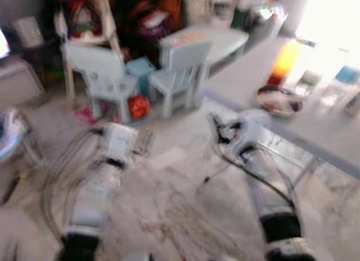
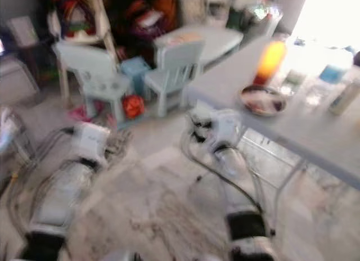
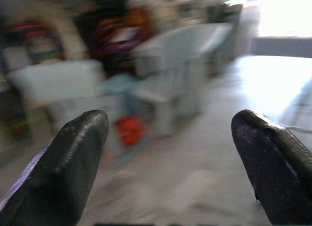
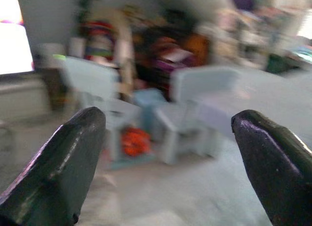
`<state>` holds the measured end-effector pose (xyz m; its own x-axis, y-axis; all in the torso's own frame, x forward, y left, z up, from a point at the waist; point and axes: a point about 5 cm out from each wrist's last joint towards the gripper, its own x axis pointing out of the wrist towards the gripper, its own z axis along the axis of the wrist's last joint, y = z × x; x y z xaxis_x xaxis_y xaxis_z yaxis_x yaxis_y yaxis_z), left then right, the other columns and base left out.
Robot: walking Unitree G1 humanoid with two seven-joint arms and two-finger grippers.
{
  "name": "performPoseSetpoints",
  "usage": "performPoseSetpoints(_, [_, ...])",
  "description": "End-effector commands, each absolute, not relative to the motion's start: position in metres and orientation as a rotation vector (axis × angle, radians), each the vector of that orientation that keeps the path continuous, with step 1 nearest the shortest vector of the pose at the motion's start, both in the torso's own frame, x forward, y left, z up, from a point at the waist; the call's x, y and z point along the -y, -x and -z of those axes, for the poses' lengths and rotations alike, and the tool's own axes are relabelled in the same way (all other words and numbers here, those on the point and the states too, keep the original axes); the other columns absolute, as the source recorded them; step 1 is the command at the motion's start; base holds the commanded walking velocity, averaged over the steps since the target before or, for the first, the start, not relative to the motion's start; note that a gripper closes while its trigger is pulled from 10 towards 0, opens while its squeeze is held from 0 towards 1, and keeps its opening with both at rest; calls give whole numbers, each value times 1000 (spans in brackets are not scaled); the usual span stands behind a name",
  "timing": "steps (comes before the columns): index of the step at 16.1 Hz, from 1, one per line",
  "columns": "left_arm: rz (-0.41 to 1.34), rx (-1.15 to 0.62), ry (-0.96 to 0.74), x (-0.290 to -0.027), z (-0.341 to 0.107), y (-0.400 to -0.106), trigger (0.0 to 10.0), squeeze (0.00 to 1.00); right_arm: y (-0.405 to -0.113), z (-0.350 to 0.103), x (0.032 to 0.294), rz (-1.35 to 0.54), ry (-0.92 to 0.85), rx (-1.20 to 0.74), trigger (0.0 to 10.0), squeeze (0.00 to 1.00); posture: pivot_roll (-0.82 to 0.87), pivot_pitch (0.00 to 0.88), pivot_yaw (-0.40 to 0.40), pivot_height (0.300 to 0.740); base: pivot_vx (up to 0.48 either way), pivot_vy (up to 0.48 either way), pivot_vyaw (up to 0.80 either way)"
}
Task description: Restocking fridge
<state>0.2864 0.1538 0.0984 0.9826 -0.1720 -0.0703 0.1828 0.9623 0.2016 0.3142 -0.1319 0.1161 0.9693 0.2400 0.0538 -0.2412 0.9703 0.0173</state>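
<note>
Two small pale-blue chairs (image 1: 180, 75) stand on the marbled floor (image 1: 169, 205), and they serve as the landmark: one has its back to the low pale table (image 1: 219, 39) just behind it, the other (image 1: 101, 75) sits beside it on the robot's left. One light-blue box (image 1: 140, 67) is between the two chairs, and one orange ball-like thing (image 1: 139, 106) lies on the floor at their feet. Behind them is a blurred heap of coloured toys (image 1: 152, 16).

To the right of the chairs runs one long grey table (image 1: 326, 137). On it I count one orange bottle (image 1: 284, 61), one dish (image 1: 278, 100) near its edge, and at least three clear or pale bottles (image 2: 332, 70) farther along; blur keeps the count loose. No fridge can be made out.

Both arms reach forward over the floor, short of the chairs. Left gripper (image 3: 168, 138): two black fingers (image 3: 73, 167) spread wide, nothing between them. Right gripper (image 4: 168, 138): two fingers (image 4: 273, 162) likewise wide apart, holding nothing, pointing at the chairs.
</note>
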Motion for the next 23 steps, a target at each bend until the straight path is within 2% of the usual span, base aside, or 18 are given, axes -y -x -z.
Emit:
performPoseSetpoints(1, [176, -72, -215, -150, -96, -286, 10000, 0, -314, -121, 141, -232, -24, 70, 10000, 0, 59, 52, -31, 740, 0, 480, 788])
performPoseSetpoints(4, [114, -77, -238, -161, -94, -287, 10000, 0, -313, -122, 140, -257, -31, 78, 10000, 0, 58, 55, -29, 740, 0, 435, 781])
performPoseSetpoints(7, [110, -79, -242, -159, -95, -289, 10000, 0, -311, -122, 139, -276, -41, 80, 10000, 0, 55, 55, -30, 740, 380, 291, 773])
performPoseSetpoints(10, [86, -72, -275, -156, -95, -288, 10000, 0, -310, -124, 138, -289, -40, 83, 10000, 0, 54, 55, -30, 740, 432, -105, 771])
performPoseSetpoints(16, [108, -83, -272, -147, -92, -286, 10000, 0, -311, -124, 135, -309, -48, 80, 10000, 0, 62, 52, -31, 740, 40, -73, 763])
performPoseSetpoints(23, [-58, -101, -263, -165, -90, -283, 10000, 0, -312, -125, 128, -404, -53, 79, 10000, 0, 71, 51, -30, 740, 0, 0, 759])
